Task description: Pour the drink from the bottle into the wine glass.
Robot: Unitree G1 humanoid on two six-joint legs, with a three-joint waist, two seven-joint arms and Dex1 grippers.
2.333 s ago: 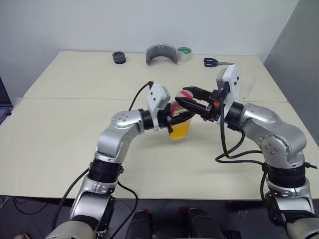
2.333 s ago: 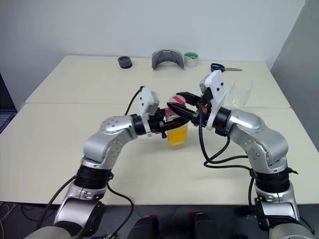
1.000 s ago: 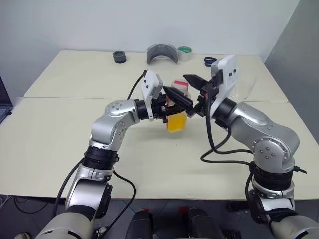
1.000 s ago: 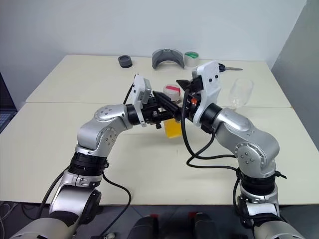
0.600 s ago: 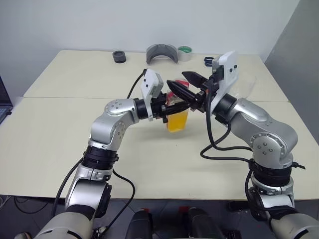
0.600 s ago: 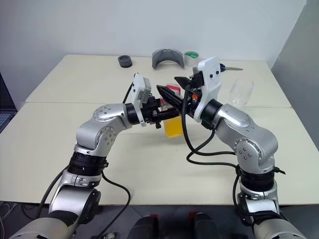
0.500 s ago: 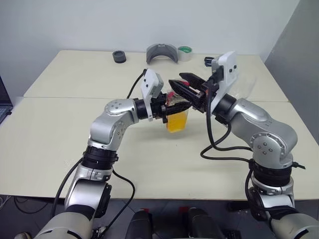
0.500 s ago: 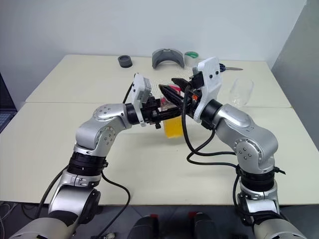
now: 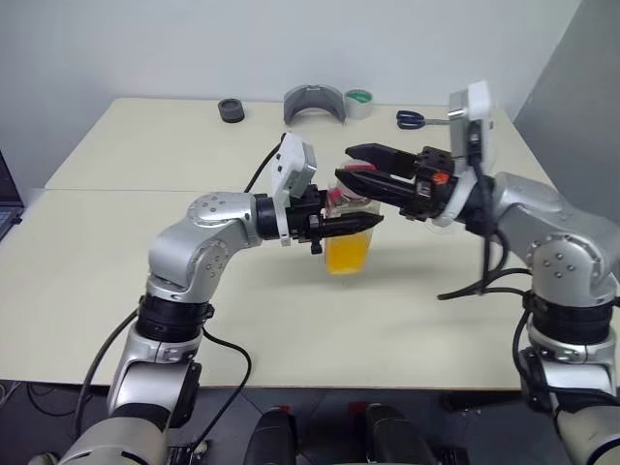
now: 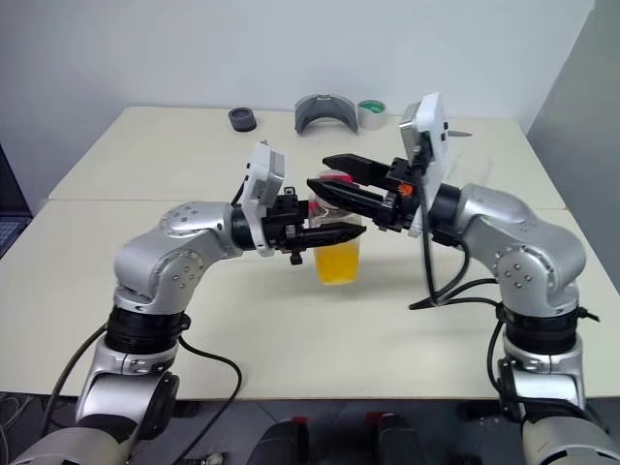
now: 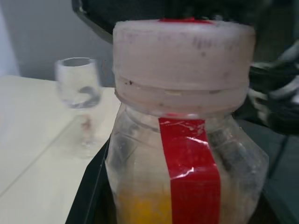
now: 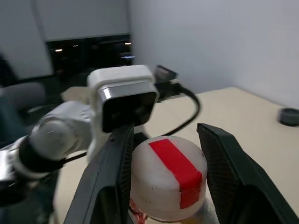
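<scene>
One bottle (image 9: 349, 228) is gripped by the left hand (image 9: 360, 223); the right hand's (image 12: 166, 175) fingers straddle its cap (image 12: 168, 179); one wine glass (image 11: 80, 100).

1. We read no text, brand, number or sign anywhere.
2. The bottle (image 11: 184, 140) carries a plain red strip across its cap (image 12: 169, 179) and side; no lettering on it.
</scene>
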